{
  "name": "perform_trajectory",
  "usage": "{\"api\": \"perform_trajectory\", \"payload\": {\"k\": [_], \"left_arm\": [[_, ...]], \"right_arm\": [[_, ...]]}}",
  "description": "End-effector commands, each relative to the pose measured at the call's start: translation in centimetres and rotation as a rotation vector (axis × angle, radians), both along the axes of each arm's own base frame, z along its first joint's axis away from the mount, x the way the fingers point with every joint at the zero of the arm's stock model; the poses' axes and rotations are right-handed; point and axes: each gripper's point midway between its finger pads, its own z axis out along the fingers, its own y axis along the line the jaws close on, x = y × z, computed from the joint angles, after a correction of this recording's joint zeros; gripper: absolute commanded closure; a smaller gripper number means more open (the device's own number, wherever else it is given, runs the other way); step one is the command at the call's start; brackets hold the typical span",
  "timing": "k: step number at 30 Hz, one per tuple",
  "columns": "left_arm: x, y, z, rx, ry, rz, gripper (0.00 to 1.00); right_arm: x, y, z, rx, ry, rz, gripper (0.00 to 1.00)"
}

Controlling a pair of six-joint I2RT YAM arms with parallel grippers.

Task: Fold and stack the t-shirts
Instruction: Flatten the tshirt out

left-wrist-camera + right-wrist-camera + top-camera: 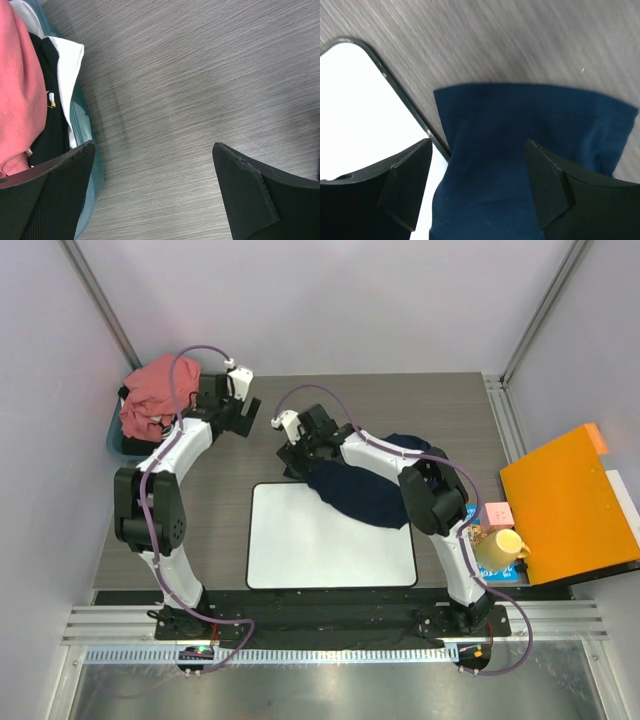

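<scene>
Now | navy t-shirt (360,495) crumpled center-right, overlapping upper right corner of white mat (330,540) | salmon-pink t-shirt (155,390) heaped in bin (112,435), upper left | right gripper (477,165) spread wide above navy cloth (gripping nothing) | left gripper (155,170) spread wide, empty, over table (200,75)

even bright light, soft shadows, slightly blurred right wrist view

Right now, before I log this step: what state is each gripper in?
Left gripper: open, holding nothing.
Right gripper: open, over the dark navy blue cloth t-shirt, not gripping it.
</scene>
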Motion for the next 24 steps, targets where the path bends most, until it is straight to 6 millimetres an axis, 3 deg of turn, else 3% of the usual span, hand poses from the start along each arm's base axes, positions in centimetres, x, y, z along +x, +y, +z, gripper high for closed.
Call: {"api": "perform_trajectory", "payload": {"k": [1,12,17,21,24], "left_arm": [[0.6,0.6,2.9,-0.025,-0.082,0.021,0.0],[0.1,1.2,1.6,-0.028,-0.054,0.028,0.0],[0.3,1.3,1.7,-0.035,-0.062,0.03,0.0],[0.4,1.4,1.8,-0.034,-0.067,0.034,0.0],[0.5,1.6,1.8,-0.034,-0.069,0.041,0.0]], "right_arm": [[1.2,2.2,2.5,0.062,-0.076,0.04,0.21],[1.4,4.7,0.1,0.062,-0.077,0.055,0.22],[1.4,4.6,-1.6,0.038,-0.065,0.045,0.24],[1.2,3.9,-2.2,0.006,-0.067,0.044,0.43],[0.6,3.2,-2.0,-0.018,-0.062,0.06,0.5]]}}
